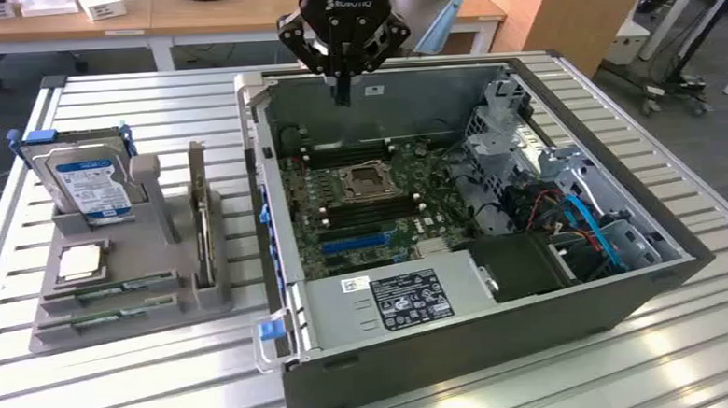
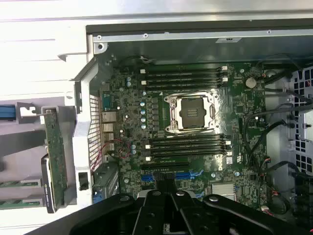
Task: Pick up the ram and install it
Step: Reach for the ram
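Two long, thin green ram sticks [image 1: 113,291] lay in the grey holder [image 1: 134,330] on the slatted metal tabletop [image 1: 122,95], lengthwise across the exterior view, well to that view's left of the black end effector [image 1: 342,93], closed and empty above the open computer case [image 1: 472,348].

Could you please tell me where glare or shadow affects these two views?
Exterior view: the table shines brightest toward the bottom, and the inside of the case is dimmer. Wrist view: the table beside the case is washed out white, and the frame of the socket glints.
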Robot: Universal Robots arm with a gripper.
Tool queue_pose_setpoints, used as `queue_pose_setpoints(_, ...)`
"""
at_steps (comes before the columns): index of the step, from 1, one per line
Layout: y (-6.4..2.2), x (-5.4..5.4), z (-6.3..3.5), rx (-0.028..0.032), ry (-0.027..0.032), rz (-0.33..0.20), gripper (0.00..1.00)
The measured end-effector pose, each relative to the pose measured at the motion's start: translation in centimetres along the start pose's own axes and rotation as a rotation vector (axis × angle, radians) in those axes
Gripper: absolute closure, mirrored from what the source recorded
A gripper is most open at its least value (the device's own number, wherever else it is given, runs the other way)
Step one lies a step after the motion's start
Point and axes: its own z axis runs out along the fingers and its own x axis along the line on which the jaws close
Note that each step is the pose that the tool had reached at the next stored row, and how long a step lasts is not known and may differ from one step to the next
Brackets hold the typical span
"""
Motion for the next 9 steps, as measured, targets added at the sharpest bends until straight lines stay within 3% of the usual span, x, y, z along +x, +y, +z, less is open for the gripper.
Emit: queue_pose_setpoints(9, 0.0, 0.0, 0.0, 0.0, 0.0, 0.0, 0.9)
